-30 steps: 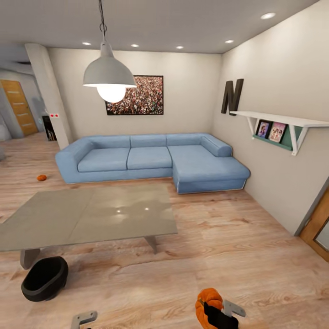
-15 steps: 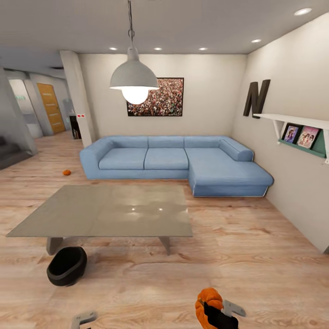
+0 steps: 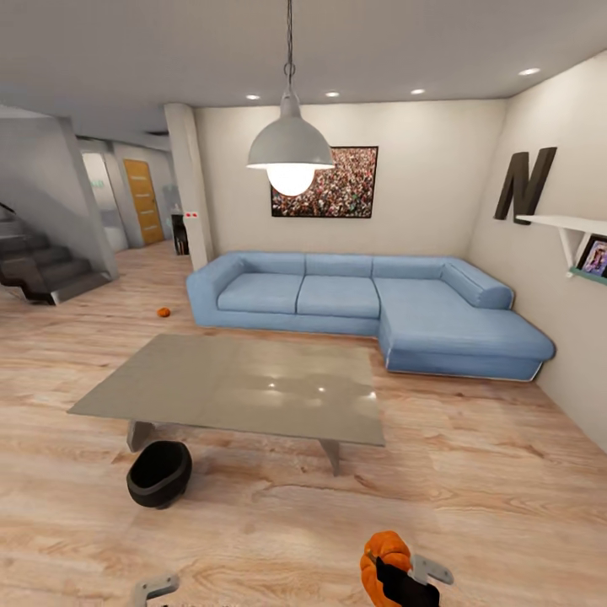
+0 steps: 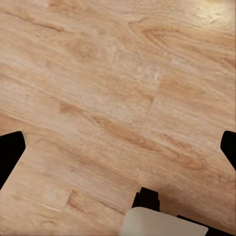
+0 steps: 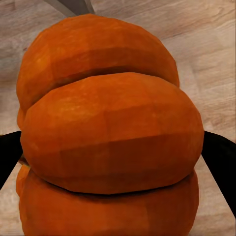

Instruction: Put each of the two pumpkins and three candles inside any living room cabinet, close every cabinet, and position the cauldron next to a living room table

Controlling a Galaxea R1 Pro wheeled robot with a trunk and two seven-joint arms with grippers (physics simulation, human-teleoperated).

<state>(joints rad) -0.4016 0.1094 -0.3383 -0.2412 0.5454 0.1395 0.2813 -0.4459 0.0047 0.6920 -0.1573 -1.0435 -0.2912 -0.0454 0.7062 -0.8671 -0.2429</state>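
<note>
My right gripper [image 3: 398,582] is shut on an orange ribbed pumpkin [image 3: 384,556] at the head view's lower edge. In the right wrist view that pumpkin [image 5: 110,132] sits between the two dark fingers. A second small pumpkin [image 3: 163,312] lies on the floor left of the sofa. The black cauldron [image 3: 158,474] rests on the floor by the near left leg of the grey-topped table [image 3: 228,384]. My left gripper [image 4: 118,147] is open over bare wood floor with nothing between its fingers. The cabinet and the candles are out of view.
A blue corner sofa [image 3: 362,299] stands against the far wall behind the table. A pendant lamp [image 3: 290,156] hangs over the table. Dark stairs [image 3: 42,265] rise at the far left beside a hallway with an orange door [image 3: 141,201]. Wood floor stretches to the right of the table.
The camera has turned left, so the whole room has slid right in the picture and the stairs have come into view. The right gripper still holds the pumpkin.
</note>
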